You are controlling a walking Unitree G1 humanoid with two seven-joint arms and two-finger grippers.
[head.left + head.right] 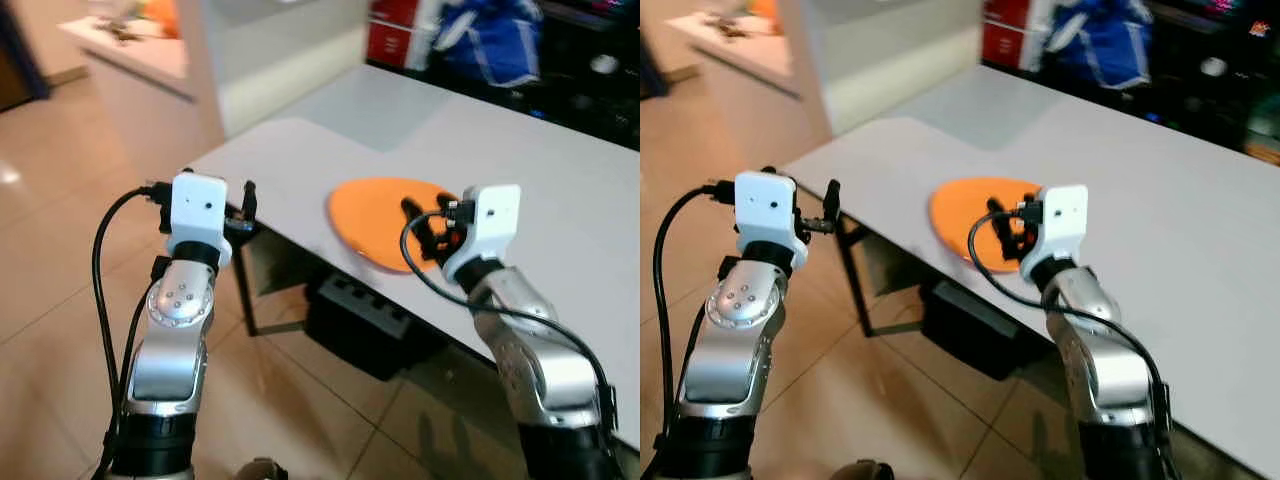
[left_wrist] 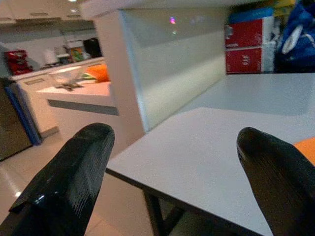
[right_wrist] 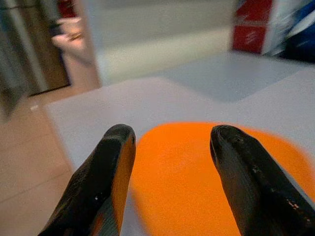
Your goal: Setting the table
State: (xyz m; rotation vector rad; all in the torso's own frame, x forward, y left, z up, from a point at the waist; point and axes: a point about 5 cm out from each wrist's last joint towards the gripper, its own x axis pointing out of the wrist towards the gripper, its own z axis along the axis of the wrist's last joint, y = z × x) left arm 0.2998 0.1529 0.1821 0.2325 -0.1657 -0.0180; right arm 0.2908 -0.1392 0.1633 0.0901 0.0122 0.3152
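An orange oval placemat (image 1: 372,212) lies flat on the grey-white table (image 1: 520,160), close to its near edge. My right gripper (image 1: 425,228) hovers just over the placemat's near side, open, with the orange surface (image 3: 197,167) showing between its two fingers and nothing held. My left gripper (image 1: 243,212) is at the table's left corner, a little off the edge, open and empty. Along its fingers the left wrist view looks over the bare tabletop (image 2: 197,147), and a sliver of the placemat (image 2: 306,146) shows beside one finger.
A black box (image 1: 365,320) sits on the tiled floor under the table. A white partition (image 1: 270,50) stands behind the table's far left, and a white kitchen counter (image 1: 130,50) lies further left. A blue bag (image 1: 490,40) and red boxes (image 1: 395,25) are at the back.
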